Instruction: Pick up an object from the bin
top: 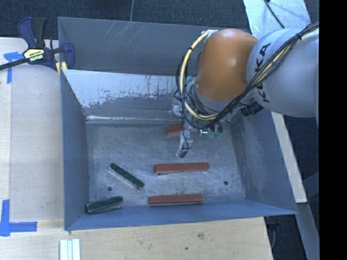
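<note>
Bin: the grey metal bin (73,145) carries five loose things, spread on its floor and well apart from one another.
Arm: the arm (287,75) comes in over the bin's right wall; its orange cover (225,64) and looped cables (190,69) hang above the far right part of the floor.
Pincer: the pincer (184,147) points down below the cover, over the middle of the floor, somewhat nearer the far wall than the near one.
Pincer state: I cannot tell whether it is open or closed, as its tip shows as one narrow pale shape.
Pincer contact: no thing shows inside it, and I cannot tell whether its tip touches the floor.
Red bar: a long, flat, red-brown bar (181,168) lies crosswise just on the near-wall side of the pincer tip, close to it but apart; of the long things it is the nearest.
Red stub: a short red-brown piece (174,129) lies just beside the pincer on its left, towards the far wall, partly hidden by the wrist.
Second red bar: a like bar (176,200) lies parallel to the first, close along the near wall.
Green stick: a dark green stick (126,176) lies slantwise left of the red bar, well away from the pincer.
Green block: a dark green piece (104,204) rests in the near left corner.
</note>
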Controlling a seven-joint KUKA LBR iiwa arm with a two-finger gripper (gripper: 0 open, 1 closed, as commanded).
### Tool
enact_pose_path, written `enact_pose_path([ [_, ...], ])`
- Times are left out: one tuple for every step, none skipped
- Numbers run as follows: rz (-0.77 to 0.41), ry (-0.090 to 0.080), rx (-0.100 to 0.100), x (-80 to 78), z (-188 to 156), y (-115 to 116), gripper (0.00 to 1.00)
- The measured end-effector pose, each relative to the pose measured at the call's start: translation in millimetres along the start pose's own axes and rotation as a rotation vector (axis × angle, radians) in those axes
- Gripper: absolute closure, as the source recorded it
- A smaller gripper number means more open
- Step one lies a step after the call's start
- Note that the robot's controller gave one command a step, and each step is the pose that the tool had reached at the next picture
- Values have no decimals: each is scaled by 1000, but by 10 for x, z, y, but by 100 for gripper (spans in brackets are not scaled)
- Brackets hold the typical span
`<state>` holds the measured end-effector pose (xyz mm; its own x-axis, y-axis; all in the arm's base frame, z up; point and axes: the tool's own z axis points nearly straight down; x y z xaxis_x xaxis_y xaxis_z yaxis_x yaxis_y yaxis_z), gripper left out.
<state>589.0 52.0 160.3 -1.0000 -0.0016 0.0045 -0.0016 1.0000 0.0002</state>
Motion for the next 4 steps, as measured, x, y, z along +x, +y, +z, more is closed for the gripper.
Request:
enact_pose_path([
  [-33,3,-1,690,950,442,0],
  [-303,-13,1,871,-132,344,0],
  [-332,-15,0,1013,903,864,0],
  [-362,-11,5,388,890,-273,0],
])
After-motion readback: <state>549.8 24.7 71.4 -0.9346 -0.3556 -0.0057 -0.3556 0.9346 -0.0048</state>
